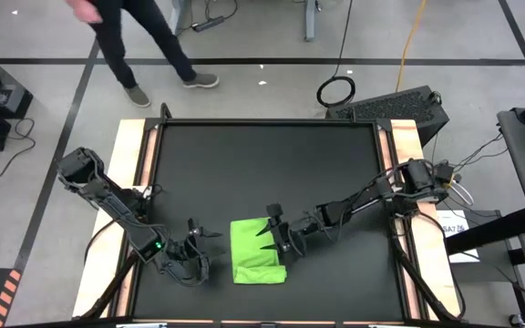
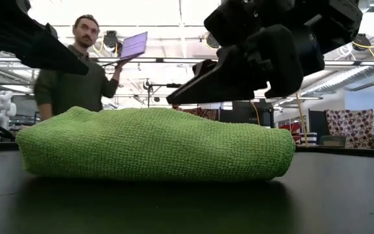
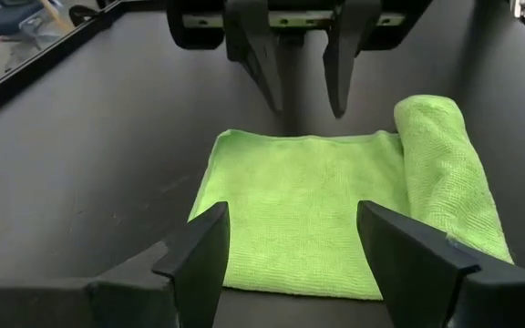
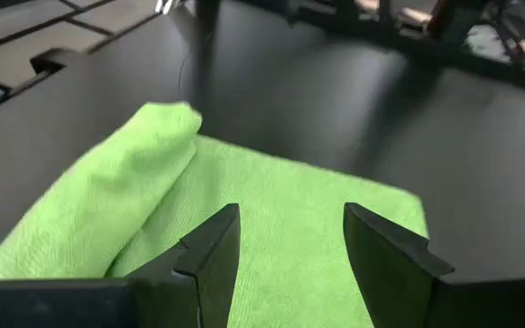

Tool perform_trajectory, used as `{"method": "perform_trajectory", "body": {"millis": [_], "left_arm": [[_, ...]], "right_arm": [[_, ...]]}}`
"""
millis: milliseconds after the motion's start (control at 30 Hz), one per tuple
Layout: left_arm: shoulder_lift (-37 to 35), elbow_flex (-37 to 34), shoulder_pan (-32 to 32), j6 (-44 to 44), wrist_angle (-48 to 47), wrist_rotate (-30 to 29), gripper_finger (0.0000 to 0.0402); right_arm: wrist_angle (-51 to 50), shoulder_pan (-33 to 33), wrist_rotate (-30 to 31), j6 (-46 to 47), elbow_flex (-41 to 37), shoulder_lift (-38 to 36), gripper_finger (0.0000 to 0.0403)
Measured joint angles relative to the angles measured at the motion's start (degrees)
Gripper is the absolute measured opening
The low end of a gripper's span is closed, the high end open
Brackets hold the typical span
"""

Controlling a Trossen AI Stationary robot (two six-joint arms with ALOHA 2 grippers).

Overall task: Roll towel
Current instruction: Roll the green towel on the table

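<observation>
The lime-green towel (image 1: 255,252) lies on the black mat, its near part rolled into a thick roll (image 3: 440,173) and its far part flat (image 4: 308,210). My left gripper (image 1: 204,244) stands open just off the towel's left edge, fingers pointing toward it (image 3: 290,246). My right gripper (image 1: 267,237) is open and hovers over the towel's right edge, tipped slightly down (image 4: 290,246). In the low view its fingers (image 2: 200,81) hang just above the cloth without touching it.
The black mat (image 1: 262,164) has wooden strips (image 1: 137,164) along the table's left and right sides. A person (image 1: 144,46) walks past the table's far edge and, in the low view, the person (image 2: 76,78) holds up a laptop. There is open mat far of the towel.
</observation>
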Motion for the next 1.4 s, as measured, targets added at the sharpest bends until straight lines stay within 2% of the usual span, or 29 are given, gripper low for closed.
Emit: {"method": "perform_trajectory", "body": {"millis": [467,700,1000,1400], "left_arm": [[0.0,0.0,0.7,0.0,1.2,0.2,0.0246],[0.0,0.0,1.6,0.0,3.5,0.3,0.0246],[0.0,0.1,1.6,0.0,4.0,0.5,0.0246],[0.0,0.1,1.7,0.6,4.4,0.5,0.0246]], "right_arm": [[-2.6,0.1,-1.5,2.2,0.3,0.6,0.0187],[-7.6,0.1,-1.5,1.9,0.3,0.6,0.0187],[-7.6,0.0,-1.5,2.2,0.3,0.8,0.0187],[-6.5,-0.4,-2.2,2.9,2.4,8.1,0.0187]]}}
